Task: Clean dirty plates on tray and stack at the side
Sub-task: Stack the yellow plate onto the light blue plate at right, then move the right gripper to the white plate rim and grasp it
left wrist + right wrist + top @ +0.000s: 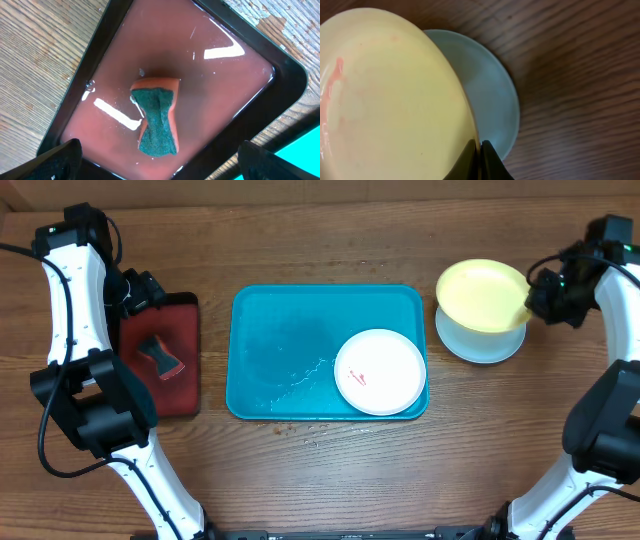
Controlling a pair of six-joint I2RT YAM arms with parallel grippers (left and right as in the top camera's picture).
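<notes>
- The right gripper has its fingers pinched shut on the rim of the yellow-green plate. The left gripper is spread as wide as it goes, grips nothing, and hovers above the red tray.
- The table is bare wood, with the stack site at its right side, well apart from the left arm.
- The teal tray lies mid-table and looks wet, with one plate in its near right corner.
- The red tray, black-rimmed, sits just left of the teal one, apart from it.
- The yellow-green plate is held over the pale blue plate, which lies flat on the table. The top plate is offset and seems tilted. I cannot tell whether the two touch.
- The white plate lies flat in the teal tray.
- The sponge lies green side up in the middle of the red tray, between the open left fingers but below them.
- Red smears mark the white plate, and a faint pink streak shows near the yellow-green plate's edge in the right wrist view.
- Step in hand, as I judge it: setting the second plate onto the stack.
- The next move calls for lowering and centring that plate, then letting go. After that the right gripper should move over to the white plate.
</notes>
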